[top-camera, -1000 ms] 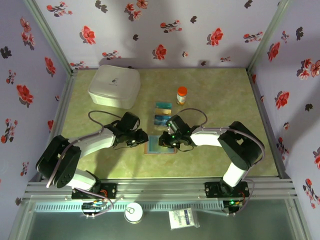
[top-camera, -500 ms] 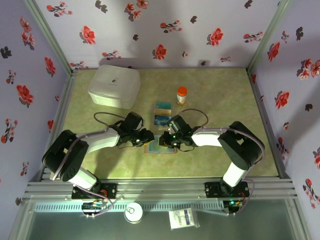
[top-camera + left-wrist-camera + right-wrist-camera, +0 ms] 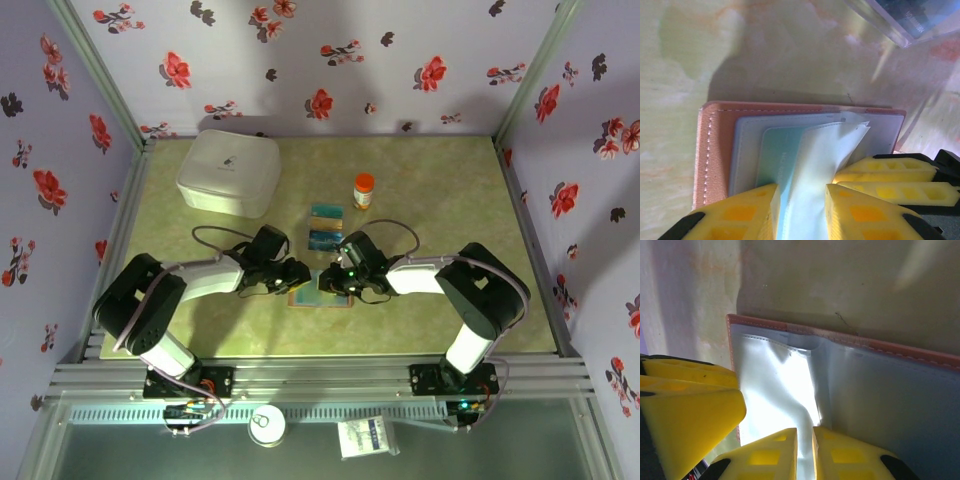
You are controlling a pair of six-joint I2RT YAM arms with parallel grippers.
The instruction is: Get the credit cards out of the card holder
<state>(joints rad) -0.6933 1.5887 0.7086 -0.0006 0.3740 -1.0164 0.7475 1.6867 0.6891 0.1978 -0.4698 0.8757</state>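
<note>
The card holder [image 3: 322, 292] lies open on the table, brown-edged [image 3: 715, 150] with blue-grey inner faces [image 3: 890, 400]. A teal credit card [image 3: 777, 155] sits in its pocket, partly under a raised clear sleeve [image 3: 825, 150]. My left gripper [image 3: 298, 276] is at the holder's left side, jaws a little apart [image 3: 802, 212], with the sleeve and the card's edge between them. My right gripper [image 3: 330, 283] is shut [image 3: 805, 450] on the same sleeve [image 3: 775, 385], pinching it up. More blue credit cards lie in a clear tray [image 3: 326, 228].
A large white lidded box [image 3: 228, 172] stands at the back left. An orange-capped bottle [image 3: 364, 190] stands just right of the clear tray [image 3: 910, 20]. Flowered walls and metal rails close in the table. The two grippers' yellow fingers [image 3: 890, 176] are nearly touching.
My left arm has reached right onto the card holder, and its jaws have widened a little. The right gripper has kept its place and its pinch on the sleeve.
</note>
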